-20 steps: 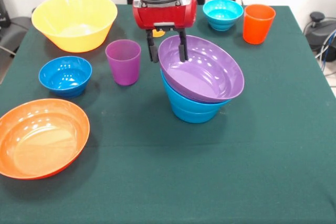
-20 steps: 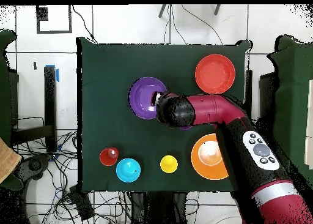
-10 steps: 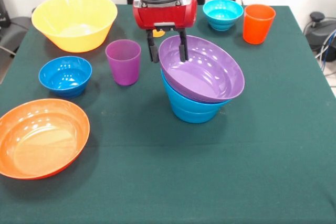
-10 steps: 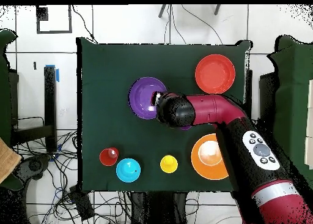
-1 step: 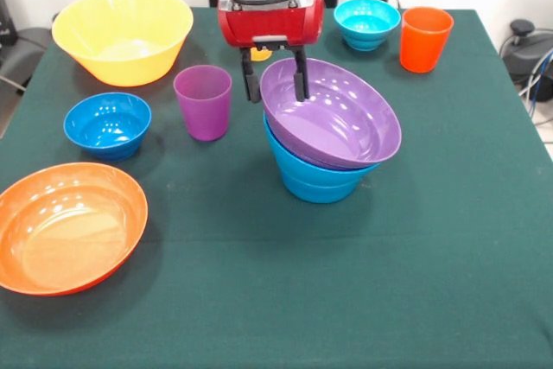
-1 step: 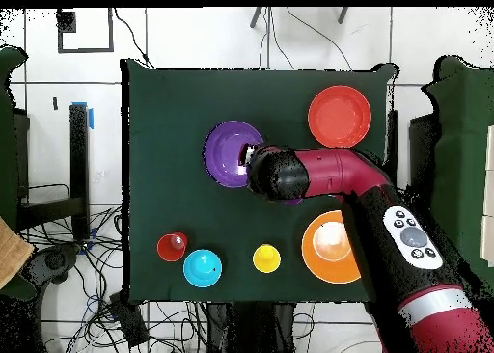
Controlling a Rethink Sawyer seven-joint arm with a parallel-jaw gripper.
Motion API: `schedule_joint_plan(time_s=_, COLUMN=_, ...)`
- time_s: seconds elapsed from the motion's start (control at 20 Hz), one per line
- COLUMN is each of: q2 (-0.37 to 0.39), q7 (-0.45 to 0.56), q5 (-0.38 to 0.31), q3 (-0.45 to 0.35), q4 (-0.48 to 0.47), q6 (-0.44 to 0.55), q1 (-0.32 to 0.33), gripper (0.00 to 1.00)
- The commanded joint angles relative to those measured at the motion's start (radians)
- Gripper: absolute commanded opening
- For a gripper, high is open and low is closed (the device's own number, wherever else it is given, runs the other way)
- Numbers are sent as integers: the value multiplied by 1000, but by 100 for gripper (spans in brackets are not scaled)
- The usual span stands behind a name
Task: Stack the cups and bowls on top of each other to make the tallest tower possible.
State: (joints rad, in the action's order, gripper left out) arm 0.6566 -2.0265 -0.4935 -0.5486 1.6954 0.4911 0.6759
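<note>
Gripper (image 5: 276, 84) had its fingers straddling the far rim of the purple bowl (image 5: 333, 123), one inside, one outside. Bowl sat tilted on the blue bowl (image 5: 315, 181) mid-table (image 5: 432, 265). Risk: it could slide off and tip the stack; purple cup (image 5: 203, 101) stood near.

Six bowls (image 5: 331, 123) and three cups (image 5: 203, 102) sit on the table (image 5: 346, 300).
</note>
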Motion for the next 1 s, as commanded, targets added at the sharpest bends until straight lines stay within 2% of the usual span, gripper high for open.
schedule_joint_plan(time_s=0.05, q2=31, q7=208, q5=-97, q3=-4, q4=-39, q6=130, q1=-22, gripper=100)
schedule_joint_plan(time_s=0.2, q2=24, q7=204, q5=-127, q3=20, q4=-69, q6=127, q1=-42, gripper=100)
schedule_joint_plan(time_s=0.4, q2=-26, q7=230, q5=-139, q3=6, q4=-104, q6=134, q1=-21, gripper=100)
schedule_joint_plan(time_s=1.0, q2=-53, q7=217, q5=-154, q3=-6, q4=-112, q6=133, q1=-11, gripper=100)
